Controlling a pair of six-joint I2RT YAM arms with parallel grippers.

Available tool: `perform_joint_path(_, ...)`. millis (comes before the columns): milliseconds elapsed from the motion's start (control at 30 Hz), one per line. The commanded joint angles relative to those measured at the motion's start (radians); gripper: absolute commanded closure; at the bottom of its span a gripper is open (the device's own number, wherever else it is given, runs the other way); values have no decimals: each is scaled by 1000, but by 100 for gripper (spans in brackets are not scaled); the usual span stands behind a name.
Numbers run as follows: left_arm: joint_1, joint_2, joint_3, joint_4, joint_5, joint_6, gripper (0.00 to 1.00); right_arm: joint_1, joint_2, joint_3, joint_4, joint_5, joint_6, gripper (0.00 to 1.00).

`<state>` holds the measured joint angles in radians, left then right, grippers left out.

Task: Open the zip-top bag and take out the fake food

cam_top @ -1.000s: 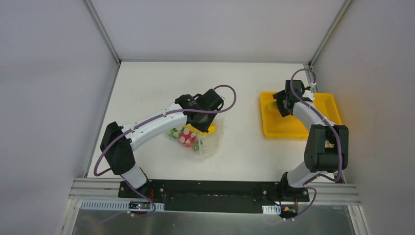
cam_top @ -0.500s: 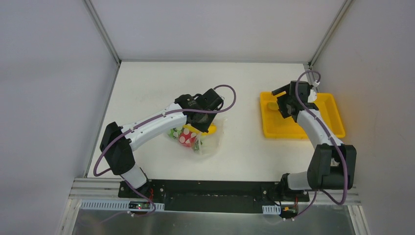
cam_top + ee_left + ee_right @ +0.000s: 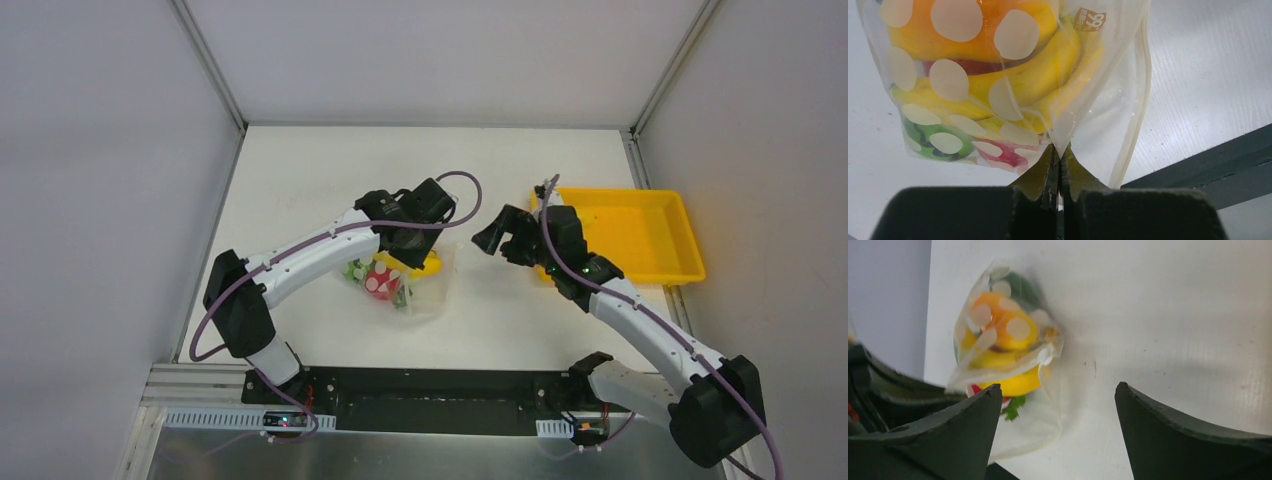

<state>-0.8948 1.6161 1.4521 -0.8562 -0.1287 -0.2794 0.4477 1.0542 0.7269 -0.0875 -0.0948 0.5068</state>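
Observation:
The zip-top bag, clear with white dots, lies on the white table in the middle-left. It holds the fake food: yellow banana, orange, red and green pieces. My left gripper is shut on a fold of the bag's plastic, with the food bulging just beyond the fingertips and the zip strip to the right. My right gripper is open and empty, to the right of the bag and apart from it. In the right wrist view the bag and food lie ahead of the open gripper.
A rigid yellow tray stands at the right of the table, behind my right arm. The table's dark front edge runs close to the bag. Grey walls close in the left, back and right sides.
My right arm has swung left from over the yellow tray to beside the bag, its gripper open. My left gripper has kept its hold on the bag, which has hardly moved.

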Motion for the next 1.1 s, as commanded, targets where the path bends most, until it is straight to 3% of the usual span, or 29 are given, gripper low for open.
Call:
perform_joint_path(0, 24, -65, 45, -40, -23, 42, 100, 146, -72, -74, 160, -7, -279, 14)
perform_joint_path(233, 53, -117, 32, -32, -19, 72, 100, 386, -79, -196, 383, 9, -673, 14)
perform_joint_path(533, 54, -112, 34, -39, -29, 97, 100, 589, 91, -112, 481, 166, -1006, 14)
perform_joint_path(733, 53, -102, 39, -40, -9, 102, 100, 604, 170, -144, 633, 201, -1100, 17)
perform_joint_path(933, 53, -125, 34, -36, 1, 107, 100, 568, 263, -107, 647, 65, -1126, 20)
perform_joint_path(1067, 53, -137, 23, -22, 8, 110, 100, 533, 322, -108, 726, 59, -1154, 22)
